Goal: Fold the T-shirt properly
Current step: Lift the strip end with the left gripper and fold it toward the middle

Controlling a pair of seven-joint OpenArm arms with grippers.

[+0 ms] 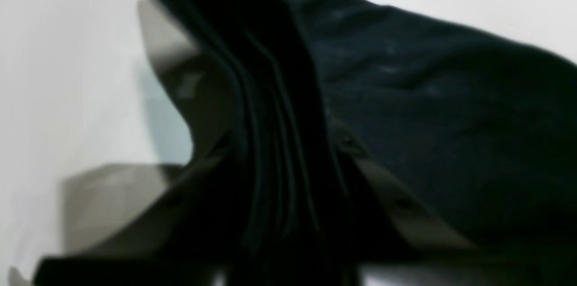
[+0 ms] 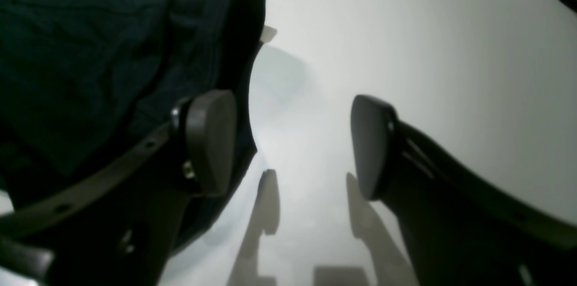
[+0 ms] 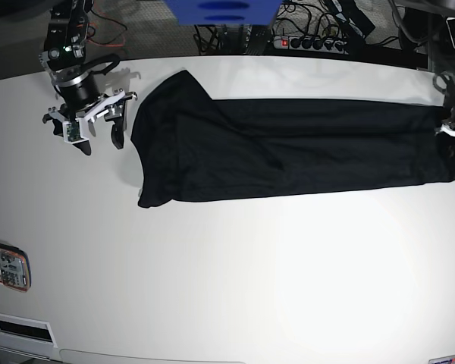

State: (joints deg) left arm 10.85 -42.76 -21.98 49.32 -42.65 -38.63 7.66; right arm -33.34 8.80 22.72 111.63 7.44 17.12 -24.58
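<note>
While the black T-shirt (image 3: 288, 155) lies as a long band across the far half of the white tabletop (image 3: 227, 288), reaching from about a third of the way in from the left to its right edge, the left gripper (image 3: 453, 125) has its jaws pinched together on the shirt's end at the right edge. The left wrist view shows several bunched layers of dark cloth (image 1: 270, 151) squeezed between its fingers. At the other end, the right gripper (image 3: 98, 125) stands just beside the shirt's rounded left end, jaws apart and holding nothing; in its own view one pad (image 2: 209, 142) is beside the cloth's edge and the other (image 2: 369, 146) is over bare table.

Judging by this, the sides look already folded in, and the step in hand is folding the right end in toward the middle with the left gripper alone. Next, the left gripper would need to carry the right end inward and let go, while the right gripper stays still and empty, so the band does not twist or slump.
</note>
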